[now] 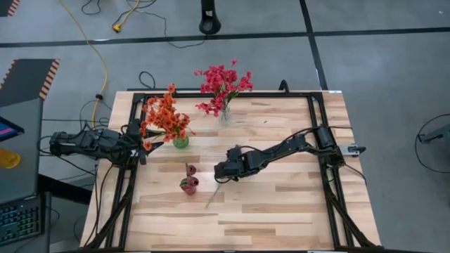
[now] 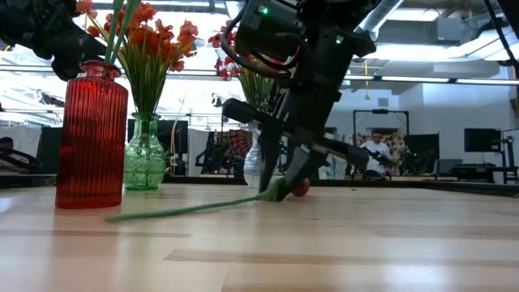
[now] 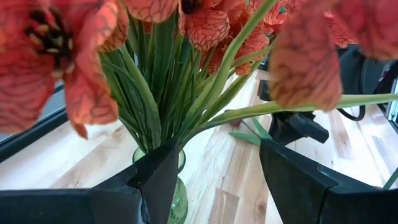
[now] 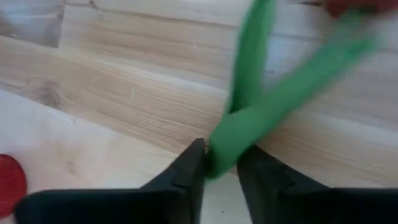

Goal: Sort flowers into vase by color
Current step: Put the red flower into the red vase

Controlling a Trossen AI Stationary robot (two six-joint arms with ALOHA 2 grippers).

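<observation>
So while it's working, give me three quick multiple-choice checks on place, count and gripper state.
1. Where is the loose flower?
A standing in a vase
B lying on the table
C lifted high in the air

2. How many vases stand on the table?
A two
B three
C four

3. How is the left gripper?
A open
B shut on a stem
C out of view

Answers:
1 B: its stem lies flat on the wood, between the fingers of the right gripper.
2 B: there is a red vase, a green vase and a clear vase.
3 A: its fingers stand wide apart by the orange flowers.
</observation>
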